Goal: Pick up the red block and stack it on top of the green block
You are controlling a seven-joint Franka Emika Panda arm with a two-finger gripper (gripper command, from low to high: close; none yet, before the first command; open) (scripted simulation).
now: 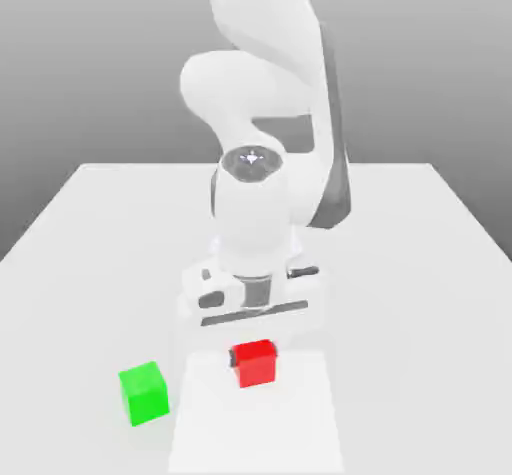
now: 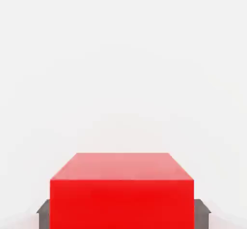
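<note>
The red block (image 1: pixel 255 364) lies near the table's front, directly under the arm's hand. My gripper (image 1: pixel 253 359) is lowered over it and shut on it. In the hand view the red block (image 2: pixel 121 189) sits between the dark fingertips (image 2: pixel 43 212), which press against its two sides. The green block (image 1: pixel 144 393) stands on the table toward the exterior view's left of the red one, about a block's width away and slightly nearer the front edge. It is untouched.
The white table (image 1: pixel 420 263) stretches wide behind and to both sides of the blocks. The arm's bulky white links (image 1: pixel 262 113) rise above the middle of the table, behind the hand.
</note>
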